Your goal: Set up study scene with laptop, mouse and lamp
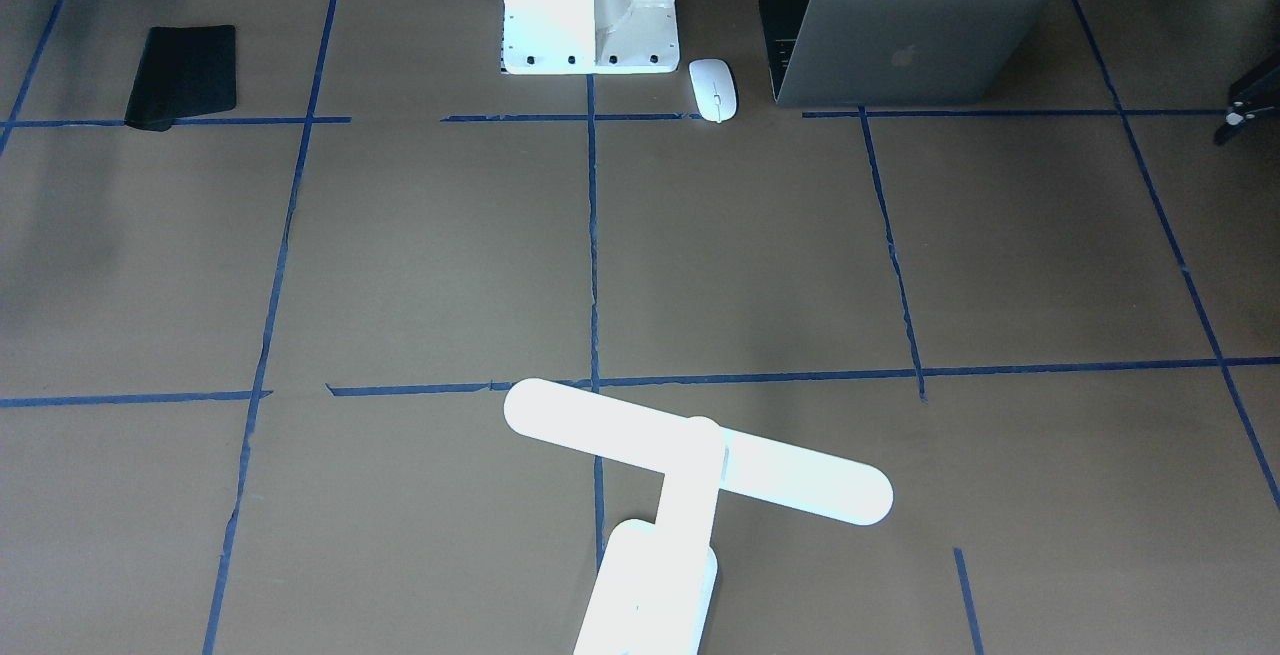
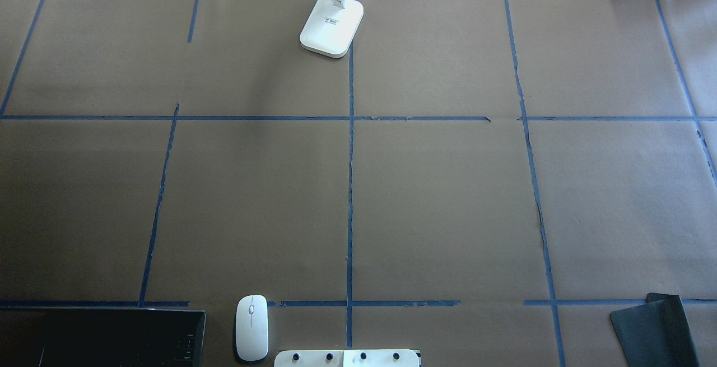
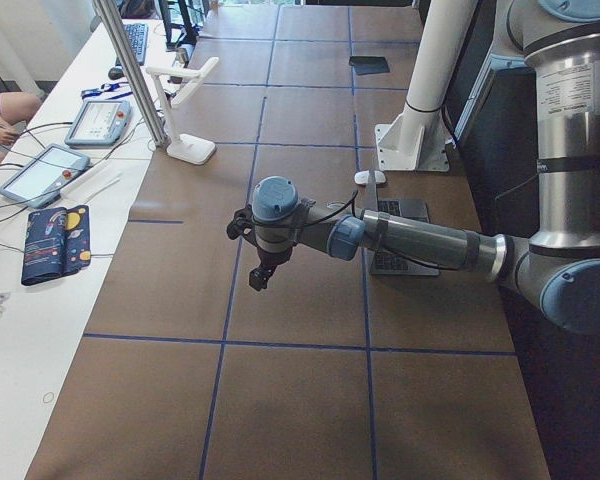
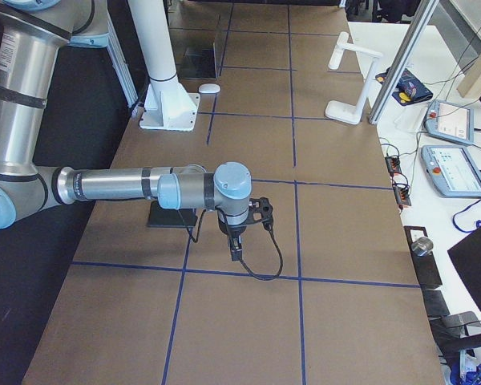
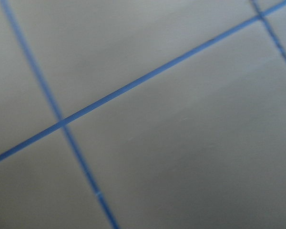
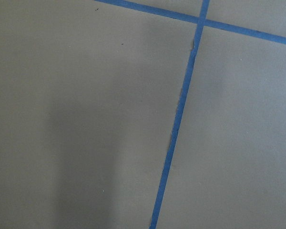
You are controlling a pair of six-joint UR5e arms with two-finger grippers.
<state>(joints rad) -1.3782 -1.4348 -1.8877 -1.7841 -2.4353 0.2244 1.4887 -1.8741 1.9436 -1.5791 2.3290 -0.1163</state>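
Brown paper covers the long table (image 2: 448, 204), and blue tape lines (image 2: 350, 187) cut it into big squares. We spot the slim dark-grey metal laptop (image 1: 905, 50) at the robot's near edge, on its left side. Its lid is up, the logo faces away from the robot, and the black keys just show. Right of it, just beside it but not touching, lies the small white oval mouse (image 1: 713, 90), close to the white boxy pedestal (image 1: 590, 15) with its row of bolt holes. At the far edge, about centre, stands the bright white T-shaped desk lamp (image 1: 690, 465), upright on its rounded base, with the long bar head crossing the slim arm. Over on the robot's right, at the near edge, a flat black rectangular mat (image 1: 182, 75) lies across a tape line.

Now to the arms. The left gripper (image 3: 258, 280) hangs pointing down over bare paper, well apart from the laptop. The right gripper (image 4: 236, 253) hovers the same way at the other end, a black cable looping beside it. Both show only in side views, and their fingers are spread wide. Both wrist cameras see only paper and tape.
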